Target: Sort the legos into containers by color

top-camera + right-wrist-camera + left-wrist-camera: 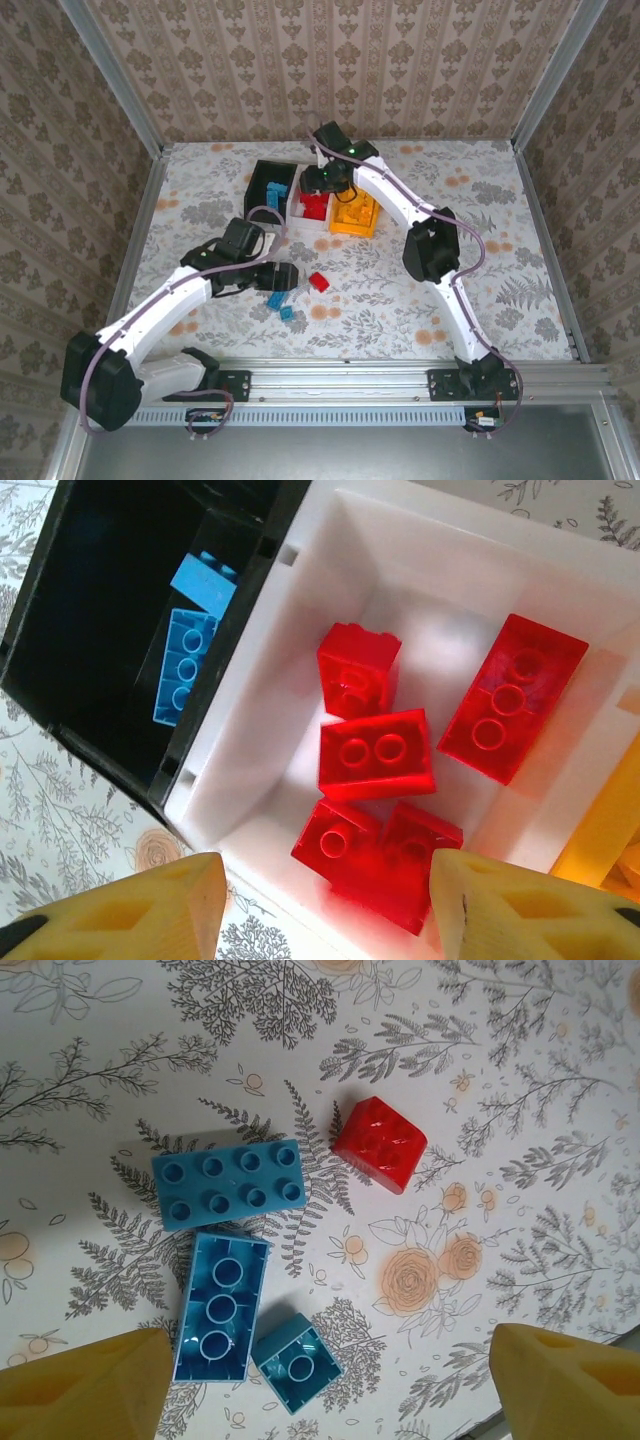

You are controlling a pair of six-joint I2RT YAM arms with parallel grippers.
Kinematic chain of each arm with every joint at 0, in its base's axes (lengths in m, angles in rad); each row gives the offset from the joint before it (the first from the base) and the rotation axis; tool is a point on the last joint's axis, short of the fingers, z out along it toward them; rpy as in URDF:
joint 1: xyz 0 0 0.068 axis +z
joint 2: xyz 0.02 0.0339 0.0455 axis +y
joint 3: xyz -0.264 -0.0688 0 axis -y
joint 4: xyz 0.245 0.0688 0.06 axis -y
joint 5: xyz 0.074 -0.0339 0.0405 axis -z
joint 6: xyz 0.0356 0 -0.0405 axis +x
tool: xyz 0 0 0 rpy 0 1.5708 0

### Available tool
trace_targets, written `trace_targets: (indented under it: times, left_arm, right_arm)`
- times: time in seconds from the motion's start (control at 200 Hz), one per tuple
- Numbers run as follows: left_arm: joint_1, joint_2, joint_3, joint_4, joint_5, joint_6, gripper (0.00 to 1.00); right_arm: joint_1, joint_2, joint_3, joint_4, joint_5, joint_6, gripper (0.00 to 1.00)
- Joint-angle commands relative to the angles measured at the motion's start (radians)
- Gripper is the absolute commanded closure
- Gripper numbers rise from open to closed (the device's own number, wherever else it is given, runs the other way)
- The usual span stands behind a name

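Three joined containers stand mid-table: black (268,185), white (300,212) and orange-yellow (355,218). My right gripper (325,880) hangs open over the white bin's (250,770) back part. Nothing is between its fingers. Several red legos (377,755) lie in that bin, the nearest one (420,875) blurred. Blue legos (185,665) lie in the black bin (90,630). My left gripper (325,1365) is open low over the table, behind a small upturned blue lego (297,1362). Beside it lie a longer upturned blue one (222,1306), a studded blue one (229,1184) and a red one (379,1143).
The orange-yellow bin (605,830) adjoins the white one on the right. Papered walls and metal posts enclose the flowered table (480,260). A metal rail (400,372) runs along the near edge by the arm bases.
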Motion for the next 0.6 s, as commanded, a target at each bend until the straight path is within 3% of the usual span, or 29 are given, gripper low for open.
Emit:
trace_targets:
  times: [0.0, 0.095, 0.17, 0.215, 0.43, 0.595]
  left_arm:
    - [-0.024, 0.039, 0.034, 0.018, -0.020, 0.015, 0.14]
    - [-0.045, 0.080, 0.061, 0.021, -0.028, 0.034, 0.13]
    - [-0.070, 0.113, 0.086, 0.025, -0.037, 0.052, 0.05]
    - [-0.090, 0.136, 0.105, 0.021, -0.053, 0.067, 0.00]
    - [-0.172, 0.291, 0.220, -0.028, -0.118, 0.150, 0.00]
    - [-0.214, 0.428, 0.290, -0.046, -0.133, 0.215, 0.00]
  right_arm:
    - [-0.022, -0.032, 0.067, -0.048, -0.050, 0.001, 0.39]
    - [-0.033, -0.086, 0.043, -0.063, -0.057, -0.014, 0.36]
    - [-0.033, -0.173, -0.038, -0.050, -0.066, -0.029, 0.34]
    - [-0.033, -0.246, -0.136, -0.011, -0.069, -0.032, 0.33]
    - [-0.046, -0.648, -0.721, 0.197, -0.038, -0.014, 0.31]
    - [-0.059, -0.878, -1.043, 0.235, -0.021, -0.001, 0.30]
